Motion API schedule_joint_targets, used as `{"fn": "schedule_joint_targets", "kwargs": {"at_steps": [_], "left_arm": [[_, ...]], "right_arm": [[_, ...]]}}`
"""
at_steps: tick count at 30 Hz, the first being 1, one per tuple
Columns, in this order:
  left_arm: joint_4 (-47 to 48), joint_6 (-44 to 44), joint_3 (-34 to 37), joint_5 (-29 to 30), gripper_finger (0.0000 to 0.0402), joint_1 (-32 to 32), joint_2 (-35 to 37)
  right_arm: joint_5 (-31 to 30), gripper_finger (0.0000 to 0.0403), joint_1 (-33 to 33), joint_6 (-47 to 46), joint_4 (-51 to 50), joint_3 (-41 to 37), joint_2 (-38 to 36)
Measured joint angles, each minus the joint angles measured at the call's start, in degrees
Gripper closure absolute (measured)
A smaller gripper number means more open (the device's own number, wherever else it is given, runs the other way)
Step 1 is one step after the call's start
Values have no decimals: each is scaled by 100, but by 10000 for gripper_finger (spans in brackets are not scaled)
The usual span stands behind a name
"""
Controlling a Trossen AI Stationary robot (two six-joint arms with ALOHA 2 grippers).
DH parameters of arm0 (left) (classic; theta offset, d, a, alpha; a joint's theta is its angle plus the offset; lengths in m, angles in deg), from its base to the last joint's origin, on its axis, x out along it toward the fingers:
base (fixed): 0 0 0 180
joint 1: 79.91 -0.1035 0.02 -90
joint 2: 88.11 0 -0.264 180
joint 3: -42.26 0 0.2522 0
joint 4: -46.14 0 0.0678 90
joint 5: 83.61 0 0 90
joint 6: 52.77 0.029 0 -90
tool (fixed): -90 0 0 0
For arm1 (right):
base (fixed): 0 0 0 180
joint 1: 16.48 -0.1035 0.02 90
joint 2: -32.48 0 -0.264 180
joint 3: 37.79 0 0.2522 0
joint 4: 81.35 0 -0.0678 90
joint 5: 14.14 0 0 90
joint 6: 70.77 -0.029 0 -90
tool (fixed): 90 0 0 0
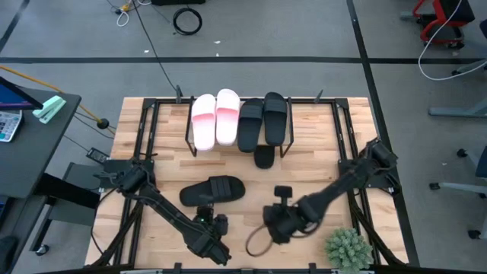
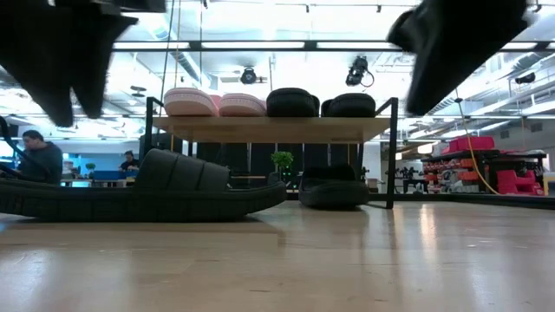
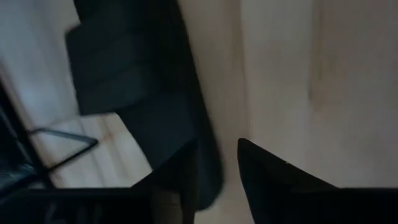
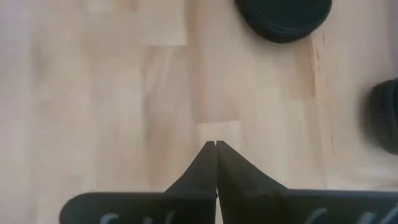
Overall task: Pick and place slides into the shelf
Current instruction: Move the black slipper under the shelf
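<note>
The shelf [image 2: 273, 130] stands at the table's far side. Two pale pink slides [image 1: 215, 118] and two black slides [image 1: 262, 120] lie side by side on its plank top. A third black slide [image 1: 264, 156] lies on the table under it. A fourth black slide [image 1: 213, 190] lies flat on its sole mid-table, left of centre. My left gripper [image 3: 217, 180] is open and raised just above this slide's near edge [image 3: 208, 155], touching nothing. My right gripper [image 4: 216, 146] is shut and empty, raised over bare table right of centre [image 1: 283, 192].
A dark cable loop [image 1: 259, 240] hangs from the right arm's wrist. A green spiky plant [image 1: 348, 247] sits at the near right corner. Black frame bars [image 1: 144, 129] run along both sides. People sit in the room beyond [image 2: 39, 156].
</note>
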Motion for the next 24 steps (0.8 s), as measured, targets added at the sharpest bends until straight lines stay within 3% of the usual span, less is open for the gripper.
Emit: {"fn": "schedule_joint_targets", "kwargs": {"at_steps": [5,10,15,24], "left_arm": [[-59,485,265,311,248,-203,-4],[-395,800,990,725,223,-427,-9],[-379,730,1298,1449,219,-493,-9],[-414,873,1300,2037,228,-500,-9]], "right_arm": [[-467,402,-553,-449,-4,0,-199],[-712,401,-923,-669,-7,0,-343],[-893,401,-1116,-904,-24,0,-396],[-1001,400,-1076,-904,-30,0,-396]]}}
